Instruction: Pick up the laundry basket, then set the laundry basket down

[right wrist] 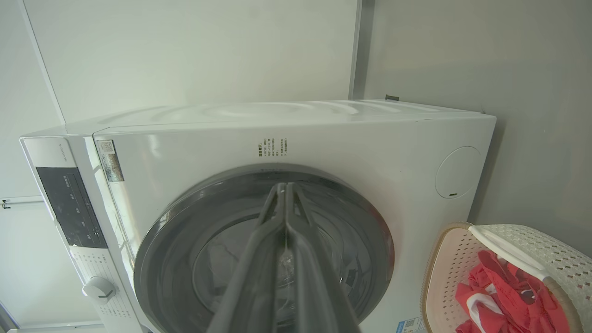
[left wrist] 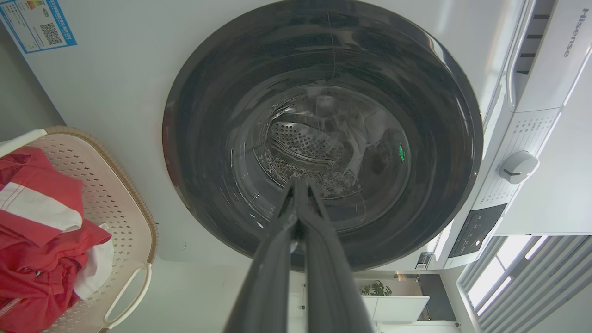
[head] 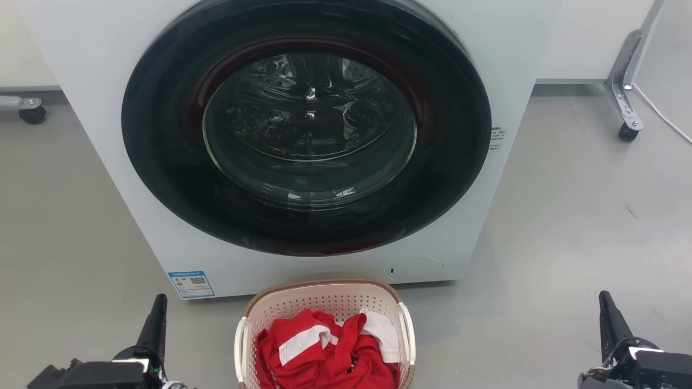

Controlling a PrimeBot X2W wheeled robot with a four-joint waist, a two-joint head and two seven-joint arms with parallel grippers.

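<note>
The laundry basket (head: 324, 300) is cream-white and perforated, with a brown woven rim and white side handles. It stands on the floor at the bottom centre of the head view, just in front of the washer, holding red and white clothes (head: 324, 351). My left gripper (head: 158, 313) is shut and empty, well to the left of the basket. On the other side, my right gripper (head: 606, 310) is shut and empty, far to the basket's right. The basket (left wrist: 115, 203) lies at the left edge of the left wrist view, and the basket (right wrist: 444, 259) sits at the lower right of the right wrist view.
A white front-loading washer (head: 97, 81) with a closed dark round door (head: 308, 124) stands right behind the basket. Grey floor (head: 567, 227) spreads to both sides. A wheeled metal frame leg (head: 624, 108) stands at the far right and a caster (head: 32, 113) at the far left.
</note>
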